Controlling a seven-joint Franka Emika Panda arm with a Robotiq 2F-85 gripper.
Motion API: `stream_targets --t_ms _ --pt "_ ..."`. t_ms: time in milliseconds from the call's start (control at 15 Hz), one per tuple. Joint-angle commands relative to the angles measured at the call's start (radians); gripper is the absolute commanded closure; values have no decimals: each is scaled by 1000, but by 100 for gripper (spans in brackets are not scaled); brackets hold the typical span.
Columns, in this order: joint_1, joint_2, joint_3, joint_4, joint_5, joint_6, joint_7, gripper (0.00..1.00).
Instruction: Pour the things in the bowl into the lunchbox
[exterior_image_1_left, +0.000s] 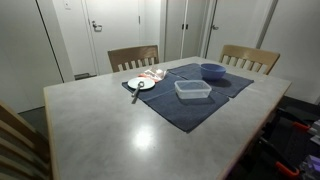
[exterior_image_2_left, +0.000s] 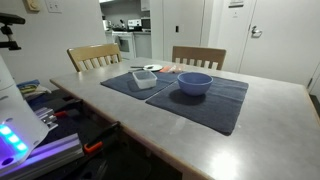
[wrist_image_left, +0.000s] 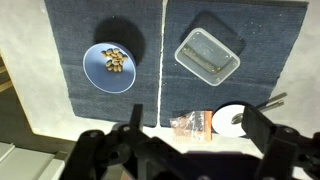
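Note:
The blue-purple bowl (wrist_image_left: 111, 66) stands on the dark blue mats and holds several small tan pieces. It shows in both exterior views (exterior_image_1_left: 213, 71) (exterior_image_2_left: 194, 83). The clear lunchbox (wrist_image_left: 207, 53) lies empty on the mats beside the bowl, and also shows in both exterior views (exterior_image_1_left: 193, 89) (exterior_image_2_left: 143, 79). My gripper (wrist_image_left: 200, 140) shows only in the wrist view. It is open and empty, high above the table, over the mat edge near the white plate, apart from the bowl and the lunchbox.
A small white plate (wrist_image_left: 232, 120) with a utensil across it lies by the mat edge (exterior_image_1_left: 141, 84). A clear bag of snacks (wrist_image_left: 193, 123) lies next to it. Two wooden chairs (exterior_image_1_left: 133, 57) (exterior_image_1_left: 249, 58) stand at the far side of the grey table (exterior_image_1_left: 110, 130).

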Motion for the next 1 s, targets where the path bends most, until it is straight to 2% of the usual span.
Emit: stream_targets --t_ms 0,67,133,467,667,933 --pt "-62 70 -22 6 -12 35 -9 0" --pt "-74 94 -28 13 -9 15 -3 0" --pt "-56 35 -15 1 9 5 -11 0" --pt "-76 78 -22 3 7 3 -8 0" --pt "-117 107 -21 16 -30 11 39 0" --pt "-164 126 -58 20 -41 43 37 0"
